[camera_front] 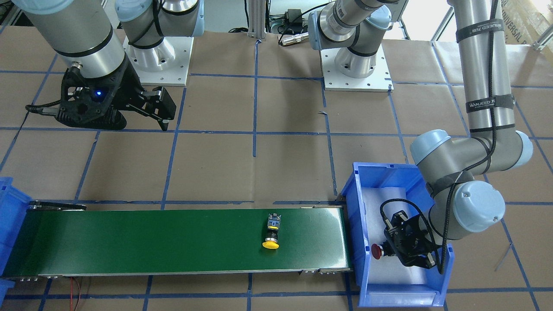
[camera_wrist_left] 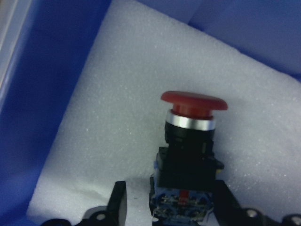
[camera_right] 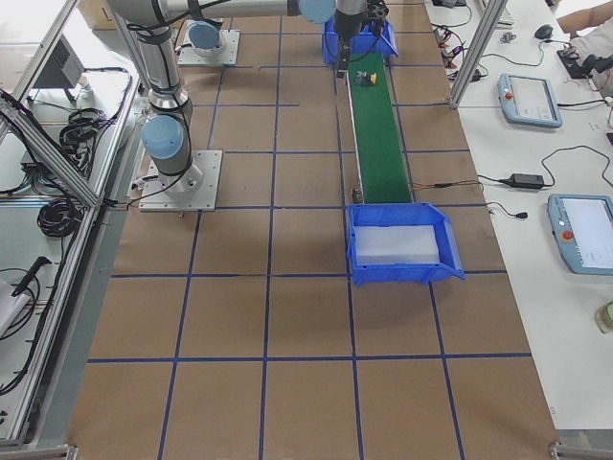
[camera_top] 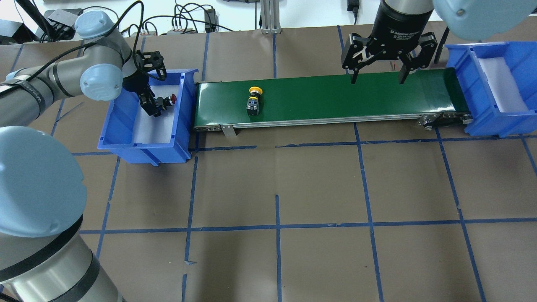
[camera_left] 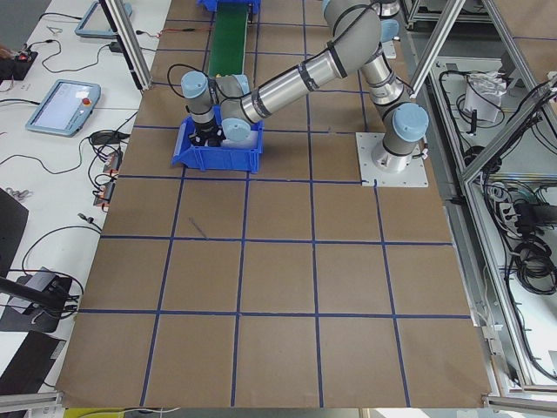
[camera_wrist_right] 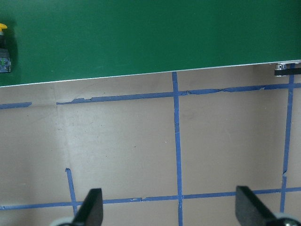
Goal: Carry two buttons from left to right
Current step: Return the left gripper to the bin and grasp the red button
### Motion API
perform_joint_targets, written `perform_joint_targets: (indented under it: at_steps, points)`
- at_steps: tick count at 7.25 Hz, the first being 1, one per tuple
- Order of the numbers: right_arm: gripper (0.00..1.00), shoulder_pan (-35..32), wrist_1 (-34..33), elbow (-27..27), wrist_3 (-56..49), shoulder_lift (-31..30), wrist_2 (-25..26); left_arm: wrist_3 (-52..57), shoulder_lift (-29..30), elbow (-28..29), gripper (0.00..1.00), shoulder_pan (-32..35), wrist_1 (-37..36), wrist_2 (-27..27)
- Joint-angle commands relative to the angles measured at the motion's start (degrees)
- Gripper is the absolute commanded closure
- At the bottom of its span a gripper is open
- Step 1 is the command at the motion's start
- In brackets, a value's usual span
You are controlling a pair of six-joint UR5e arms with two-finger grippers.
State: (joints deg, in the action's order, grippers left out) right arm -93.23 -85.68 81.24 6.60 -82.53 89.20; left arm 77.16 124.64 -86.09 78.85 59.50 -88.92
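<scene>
While the left gripper point(camera_wrist_left: 171, 207) closes around the black block body of the red mushroom-capped button point(camera_wrist_left: 193, 136) over the grainy white foam pad point(camera_wrist_left: 117, 94) in the blue plastic bin point(camera_top: 142, 149) at the overhead view's left, the yellow-capped button point(camera_top: 253, 102) lies on its side on the smooth green conveyor belt point(camera_top: 327, 98). Upper right, the right gripper point(camera_top: 377, 79) hangs by the belt, jaws spread wide.
</scene>
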Motion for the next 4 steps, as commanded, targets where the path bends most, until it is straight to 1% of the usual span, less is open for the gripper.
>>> perform_joint_targets:
  at_steps: [1,3,4]
  points:
    - [0.00,0.06,0.17,0.32,0.17,0.35,-0.08,-8.63,-2.37,0.04,0.82,0.42,-0.09,-0.02]
    - [0.00,-0.03,-0.45,-0.38,0.43,0.53,-0.17,-14.39,-9.12,-0.05,0.82,0.77,0.00,-0.46]
    - [0.00,-0.11,-0.45,-0.56,0.52,0.27,-0.17,-22.15,-11.50,-0.05,0.81,1.56,0.52,-1.07]
